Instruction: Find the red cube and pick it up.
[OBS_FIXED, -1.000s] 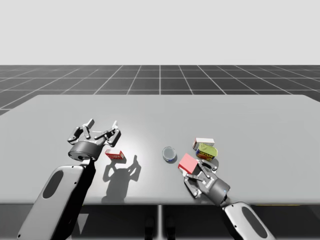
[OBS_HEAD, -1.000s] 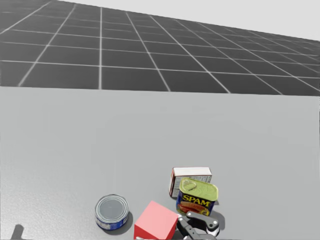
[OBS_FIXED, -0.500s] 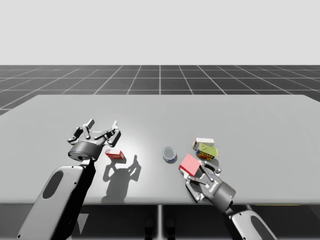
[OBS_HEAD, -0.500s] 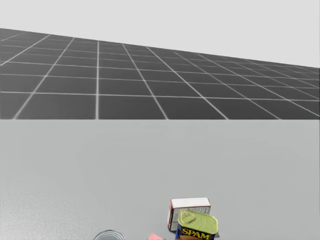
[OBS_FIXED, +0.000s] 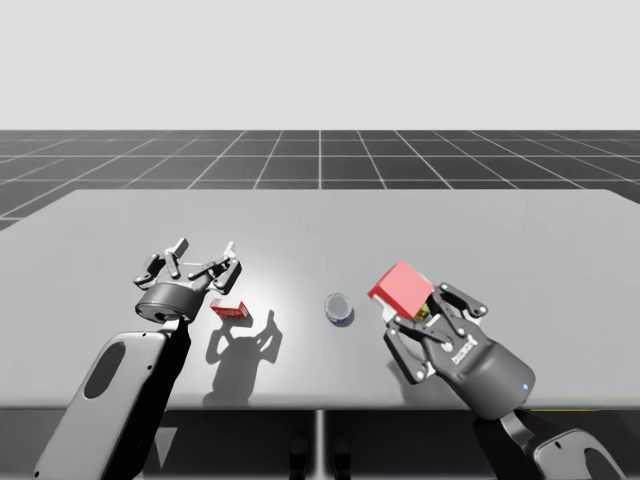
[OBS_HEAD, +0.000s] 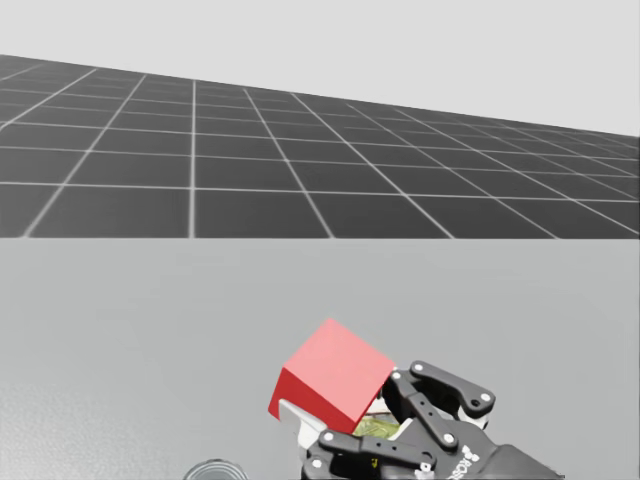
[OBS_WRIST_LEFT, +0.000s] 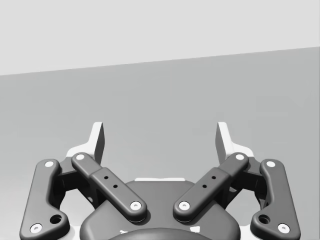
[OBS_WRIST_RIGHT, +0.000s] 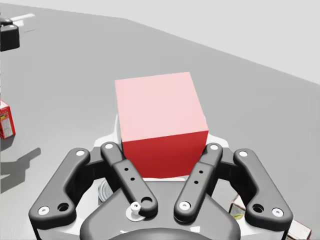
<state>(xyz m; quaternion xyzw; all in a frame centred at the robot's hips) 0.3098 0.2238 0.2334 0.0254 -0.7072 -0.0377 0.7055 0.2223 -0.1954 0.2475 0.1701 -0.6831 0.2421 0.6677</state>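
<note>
Change, biggest first: the robot's head is now tilting higher than a second ago, so the head view is showing more floor grid and less bench (OBS_FIXED: 320, 225). That is camera motion, not things moving.

The right arm is coming up and back off the bench. Its right claw (OBS_FIXED: 418, 308) is clenching the red cube (OBS_FIXED: 400, 287), fingers pressing it from two sides in the right wrist view. A second ago the cube was sitting on the bench at that claw. Now it is hanging in the air, tilted, clear of the surface and over the spot by the tins. I am judging the grasp as holding and the pick as practically done; what is remaining is keeping the grip steady.

The left arm is staying where it was. Its left claw (OBS_FIXED: 205, 255) is hanging spread wide, nothing between the fingers.

Counting, large to small:
- bench: one
- arms: two, one claw each
- red cube: one, in the right claw
- yellow-green tin (OBS_HEAD: 372, 428): one, peeking out under the right claw
- white box (OBS_WRIST_RIGHT: 296, 229): one, just a corner showing below that claw
- round blue can (OBS_FIXED: 339, 307): one, standing on the bench between the two arms
- small red box (OBS_FIXED: 229, 310): one, lying just beside the left claw, not touching it as far as I am seeing
</note>
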